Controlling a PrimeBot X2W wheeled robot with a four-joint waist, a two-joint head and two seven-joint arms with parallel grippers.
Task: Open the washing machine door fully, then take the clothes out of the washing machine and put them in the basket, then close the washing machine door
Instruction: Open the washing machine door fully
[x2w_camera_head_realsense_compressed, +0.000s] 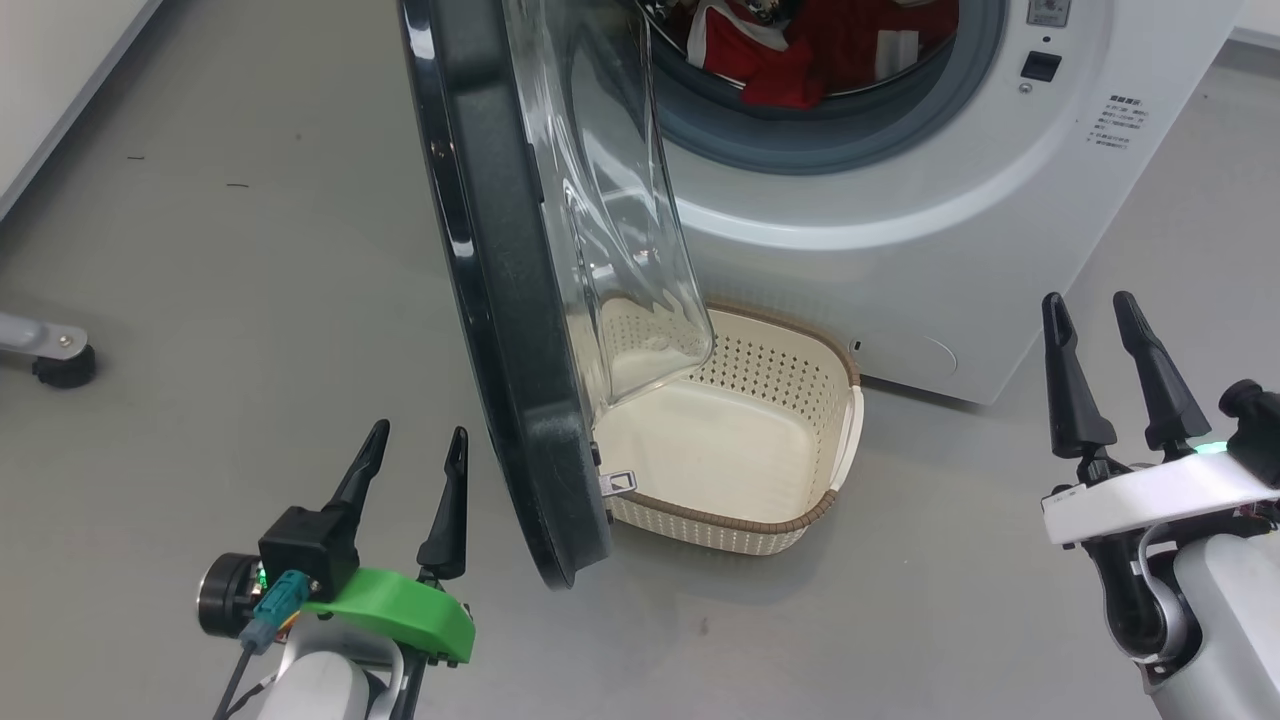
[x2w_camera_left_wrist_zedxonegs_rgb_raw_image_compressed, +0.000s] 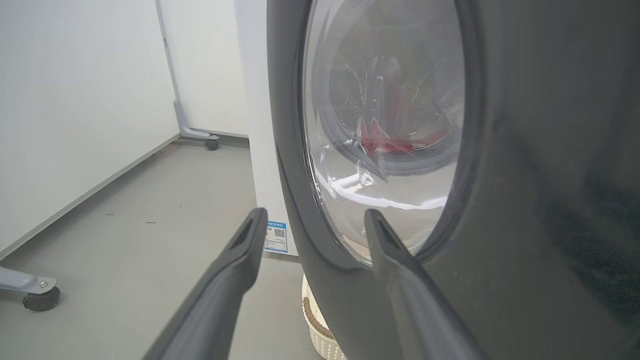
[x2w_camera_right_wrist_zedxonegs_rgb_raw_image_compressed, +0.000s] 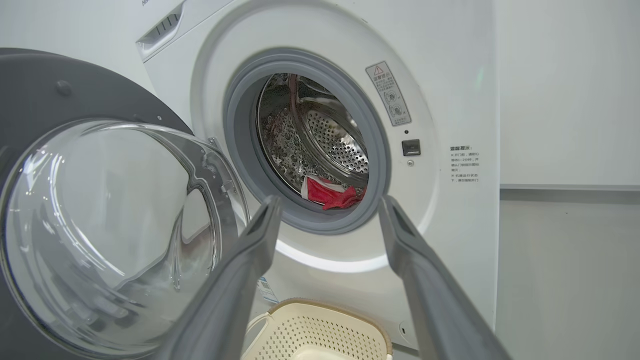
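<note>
The opening step looks to be in hand: the washing machine door (x2w_camera_head_realsense_compressed: 500, 300) stands swung out roughly halfway from the washing machine (x2w_camera_head_realsense_compressed: 900, 230), edge-on in the head view, with its clear glass bowl hanging over the far-left part of the basket (x2w_camera_head_realsense_compressed: 800, 520) on the floor (x2w_camera_head_realsense_compressed: 250, 250). The red clothes (x2w_camera_head_realsense_compressed: 800, 50) lie in the drum behind the grey gasket, untouched, and the basket holds nothing. The left gripper (x2w_camera_head_realsense_compressed: 420, 430) sits low just beside the door's black rim on its outer face, fingers pointing up and forward, jaws wide and holding nothing; from its wrist view one finger overlaps the rim, and whether it touches cannot be told. The right gripper (x2w_camera_head_realsense_compressed: 1087, 298) is well apart to the right of the basket, aimed toward the drum mouth, jaws likewise wide and empty. The next move probably calls for swinging the door further left, away from the opening. That would mean catching the rim's free edge or pushing from the glass side, so that the reach into the drum is unobstructed.
</note>
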